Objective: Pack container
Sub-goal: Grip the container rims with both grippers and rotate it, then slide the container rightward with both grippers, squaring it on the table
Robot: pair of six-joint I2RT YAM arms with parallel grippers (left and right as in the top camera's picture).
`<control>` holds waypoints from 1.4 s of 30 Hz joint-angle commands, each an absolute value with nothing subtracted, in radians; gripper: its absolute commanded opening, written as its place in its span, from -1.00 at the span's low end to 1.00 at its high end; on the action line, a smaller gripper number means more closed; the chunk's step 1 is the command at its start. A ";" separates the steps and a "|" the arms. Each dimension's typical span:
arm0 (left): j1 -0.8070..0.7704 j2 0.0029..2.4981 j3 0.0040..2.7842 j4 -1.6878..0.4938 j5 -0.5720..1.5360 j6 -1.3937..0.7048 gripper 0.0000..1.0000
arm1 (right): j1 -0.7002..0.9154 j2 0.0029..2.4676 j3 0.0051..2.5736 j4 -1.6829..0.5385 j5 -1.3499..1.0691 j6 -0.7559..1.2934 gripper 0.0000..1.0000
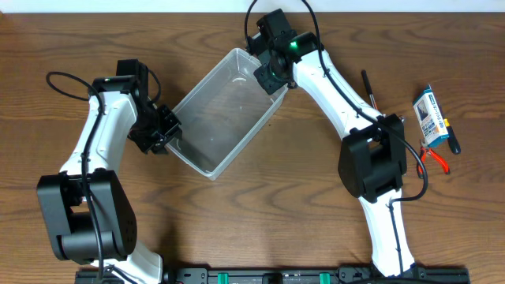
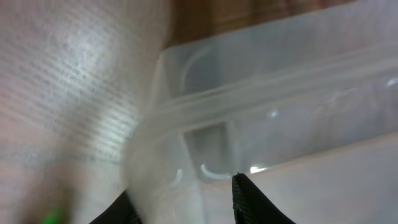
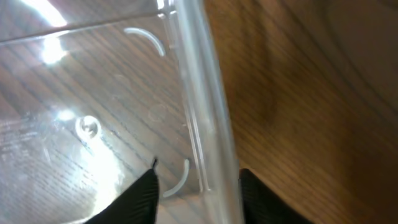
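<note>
Jaws on your left gripper [image 1: 163,131] stand astride the left end wall of the container [image 1: 223,110]. The left wrist view is too blurred to tell you whether they pinch the plastic or only bracket it, so treat that grip as unconfirmed. The container lies askew at the middle of the desk [image 1: 252,229], empty, its long sides running diagonally between the two arms. At its far right end your right gripper [image 1: 273,72] does much the same. In the right wrist view the jaws sit partly apart with the rolled rim between them, and again you cannot tell whether they bear on it.

Judging by this, the step in hand is squaring up or steadying the container before anything goes in. Close both sides gently and evenly, because thin clear plastic will likely flex or skate on the wood if one arm pulls first. Move the arms together and hold the container level.

Further right, well apart from the container, lie a dark slim tool [image 1: 368,88], a blue and white packet [image 1: 431,114] and red-handled pliers [image 1: 436,158]. Your right arm [image 1: 339,99] stretches between the container and those items, so plan any reach around it.
</note>
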State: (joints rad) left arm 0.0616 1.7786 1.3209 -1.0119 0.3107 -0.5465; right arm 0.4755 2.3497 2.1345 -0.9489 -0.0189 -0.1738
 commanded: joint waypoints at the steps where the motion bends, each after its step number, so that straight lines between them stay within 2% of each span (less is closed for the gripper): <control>1: 0.062 1.783 1.319 -0.991 0.299 -0.564 -0.33 | 0.478 2.358 2.145 -0.953 -0.018 -0.173 -0.29; 7: 0.062 1.783 1.319 -0.977 0.299 -0.567 -0.35 | 0.478 2.358 2.145 -0.961 -0.018 -0.173 -0.47; 10: 0.062 1.783 1.319 -0.972 0.298 -0.567 -0.48 | 0.478 2.358 2.145 -0.962 -0.018 -0.173 -0.67; 14: 0.062 1.783 1.319 -0.941 0.297 -0.567 -0.63 | 0.478 2.358 2.145 -0.966 -0.018 -0.173 -0.73; 17: 0.062 1.783 1.319 -0.919 0.297 -0.566 -0.88 | 0.478 2.358 2.146 -0.974 -0.018 -0.173 -0.78; 24: 0.062 1.783 1.319 -0.861 0.297 -0.551 -0.88 | 0.476 2.358 2.146 -0.988 0.004 -0.173 -0.84; 34: 0.051 1.783 1.319 -0.767 0.307 -0.426 -0.88 | 0.439 2.358 2.145 -0.997 0.004 -0.135 -0.77; 42: -0.007 1.783 1.319 -0.670 0.307 -0.374 -0.88 | 0.398 2.358 2.146 -1.034 0.004 -0.135 -0.86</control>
State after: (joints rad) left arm 0.0315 1.7786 1.3186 -0.6983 0.2615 -0.4164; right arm 0.4061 2.3497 2.1395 -1.0145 0.0349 -0.1345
